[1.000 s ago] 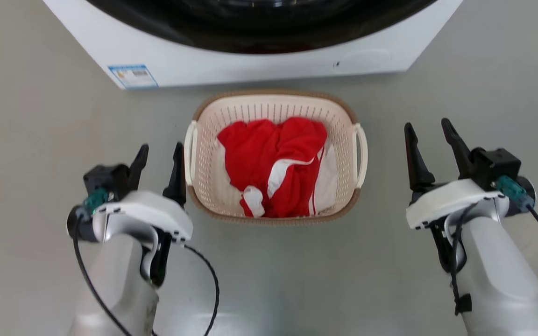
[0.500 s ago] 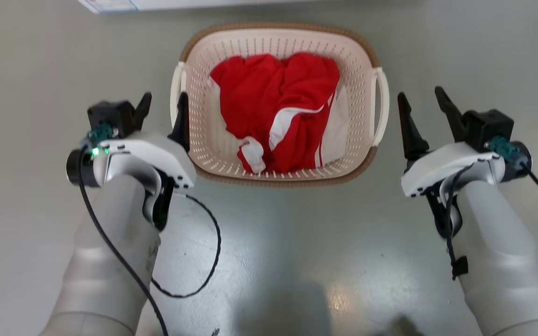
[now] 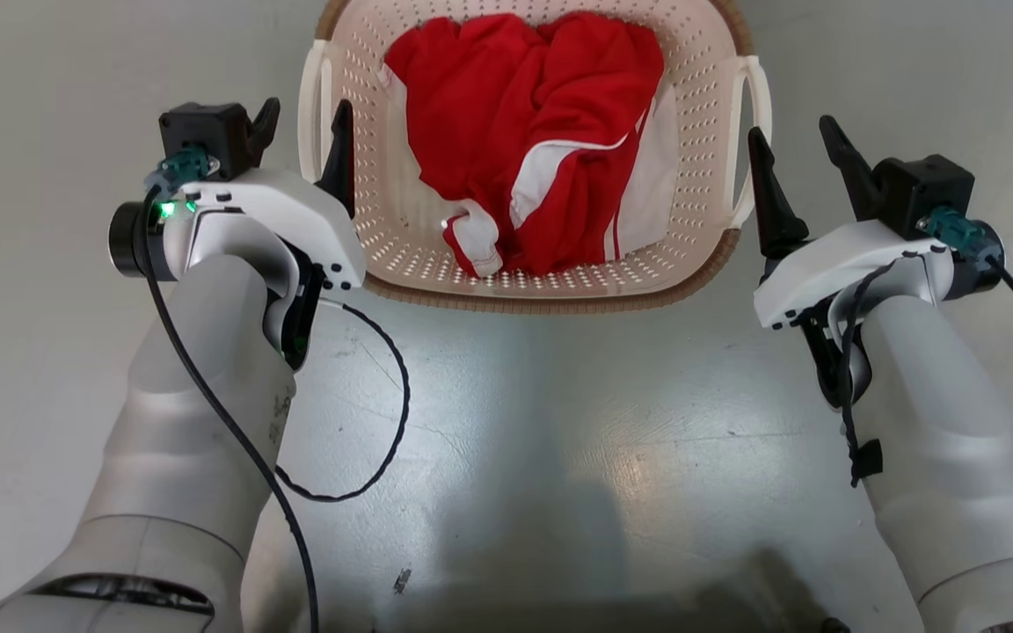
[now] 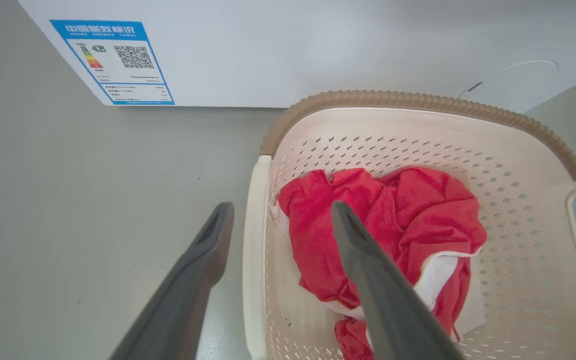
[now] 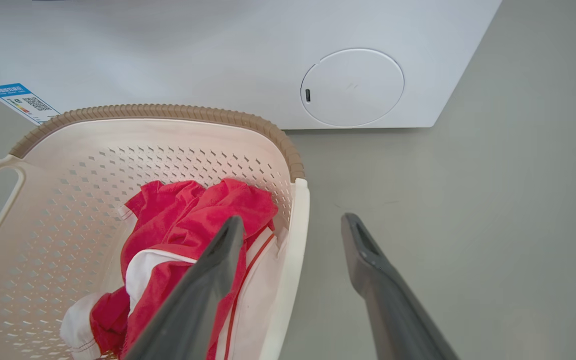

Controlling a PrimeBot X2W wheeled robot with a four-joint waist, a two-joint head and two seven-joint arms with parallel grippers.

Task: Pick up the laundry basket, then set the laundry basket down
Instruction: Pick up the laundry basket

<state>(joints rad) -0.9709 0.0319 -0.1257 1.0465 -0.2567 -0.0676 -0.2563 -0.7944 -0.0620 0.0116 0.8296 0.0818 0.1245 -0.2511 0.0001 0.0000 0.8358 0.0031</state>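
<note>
A: Head's tipped down. Right gripper has closed in on the basket.
B: Jaws?
A: Both spread wide, holding nothing. Left gripper straddles the left handle, and the right one straddles the right handle.
B: Where's the basket?
A: On the floor, just in front of the washer.
B: Handling?
A: Probably light, stiff thin plastic, with only red and white laundry inside. Looks smooth, so take both loops and lift level.

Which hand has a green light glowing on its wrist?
The left hand: a green light glows at the outer end of its wrist in the head view. The right hand has a wrist that looks unlit.
</note>
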